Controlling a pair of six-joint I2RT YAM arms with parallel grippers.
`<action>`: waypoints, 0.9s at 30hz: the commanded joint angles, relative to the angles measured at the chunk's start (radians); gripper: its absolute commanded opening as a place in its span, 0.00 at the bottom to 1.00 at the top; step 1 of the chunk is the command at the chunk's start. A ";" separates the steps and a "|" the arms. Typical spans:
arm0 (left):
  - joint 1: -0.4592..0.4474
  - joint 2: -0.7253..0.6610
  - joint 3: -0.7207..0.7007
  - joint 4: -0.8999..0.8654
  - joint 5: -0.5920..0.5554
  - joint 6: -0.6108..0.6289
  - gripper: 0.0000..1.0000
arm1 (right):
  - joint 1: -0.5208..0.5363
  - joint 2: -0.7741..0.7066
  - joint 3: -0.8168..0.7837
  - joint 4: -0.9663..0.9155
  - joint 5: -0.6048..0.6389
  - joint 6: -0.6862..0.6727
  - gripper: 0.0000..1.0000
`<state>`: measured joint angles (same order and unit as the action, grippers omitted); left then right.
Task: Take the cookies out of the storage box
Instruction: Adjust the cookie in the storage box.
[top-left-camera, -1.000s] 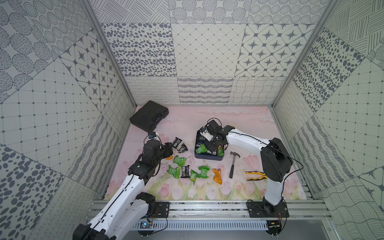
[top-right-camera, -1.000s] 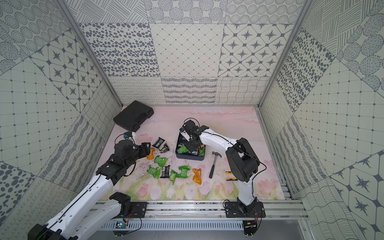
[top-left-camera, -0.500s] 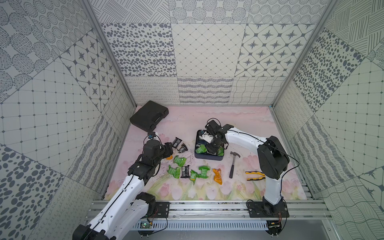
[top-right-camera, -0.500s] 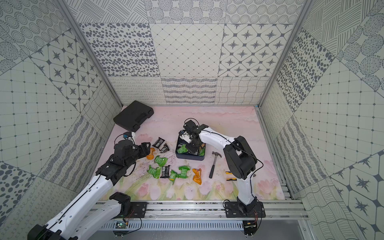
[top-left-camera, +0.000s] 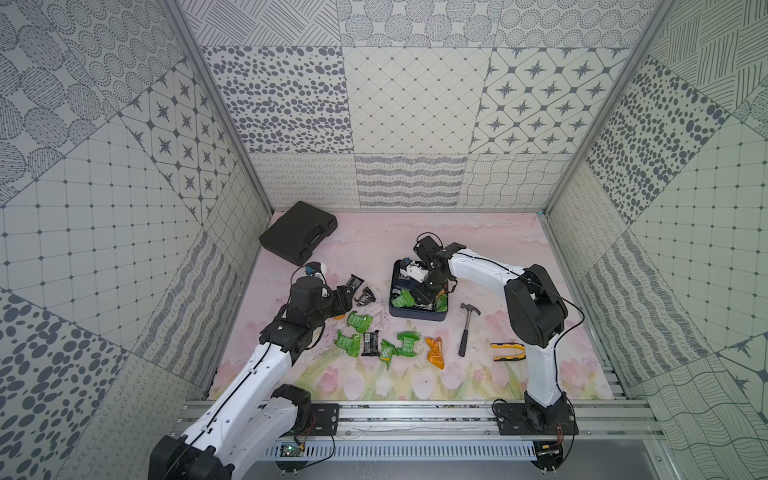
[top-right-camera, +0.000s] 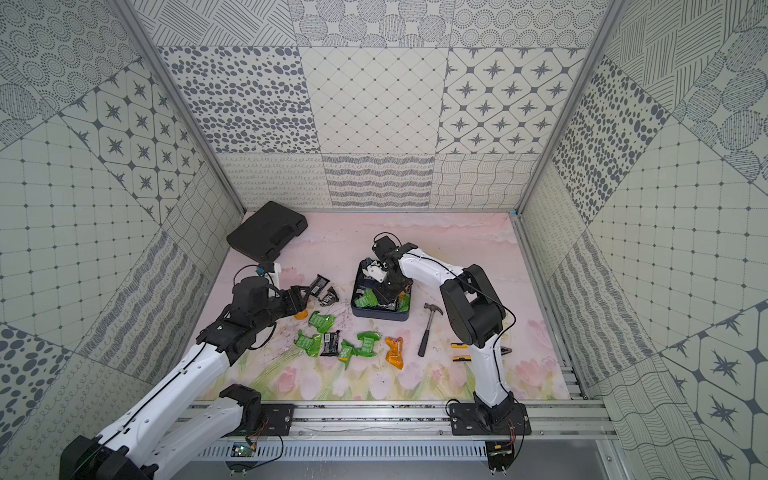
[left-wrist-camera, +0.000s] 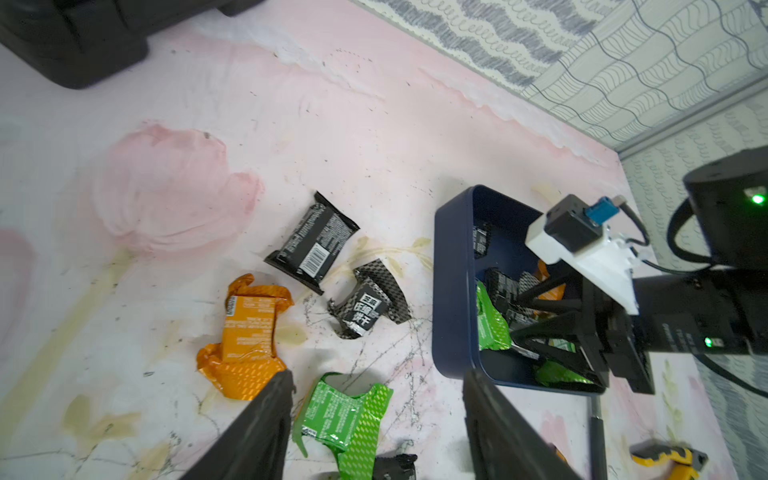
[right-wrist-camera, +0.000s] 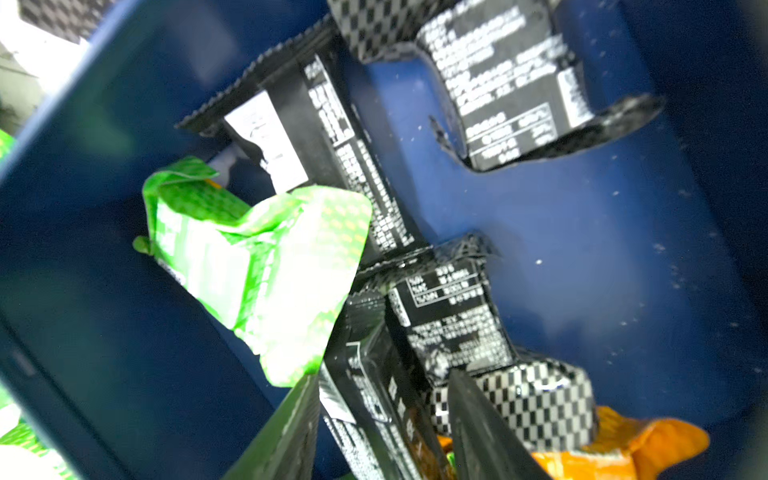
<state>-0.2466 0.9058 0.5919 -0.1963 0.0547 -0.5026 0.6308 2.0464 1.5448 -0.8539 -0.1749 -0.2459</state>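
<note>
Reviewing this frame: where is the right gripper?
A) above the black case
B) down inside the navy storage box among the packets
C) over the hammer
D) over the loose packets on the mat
B: the right gripper is down inside the storage box, with black and green cookies right around it.

Bright, even, soft-shadowed top views; motion-blurred right wrist view, glare on cookies (right-wrist-camera: 249, 266).

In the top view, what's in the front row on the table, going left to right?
green packet → black packet → second green packet → third green packet → orange packet → hammer → yellow-and-black pliers
</note>
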 joint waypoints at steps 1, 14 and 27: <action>0.006 0.077 0.020 0.104 0.313 0.025 0.65 | -0.005 0.021 0.020 -0.044 -0.077 -0.025 0.52; -0.212 0.308 0.031 0.236 0.263 -0.020 0.58 | -0.017 0.012 0.012 -0.121 -0.189 -0.036 0.40; -0.275 0.499 0.066 0.317 0.194 -0.082 0.53 | -0.026 -0.011 0.032 -0.175 -0.246 -0.039 0.28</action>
<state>-0.5079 1.3579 0.6334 0.0364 0.2729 -0.5541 0.6067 2.0487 1.5585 -0.9905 -0.3878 -0.2810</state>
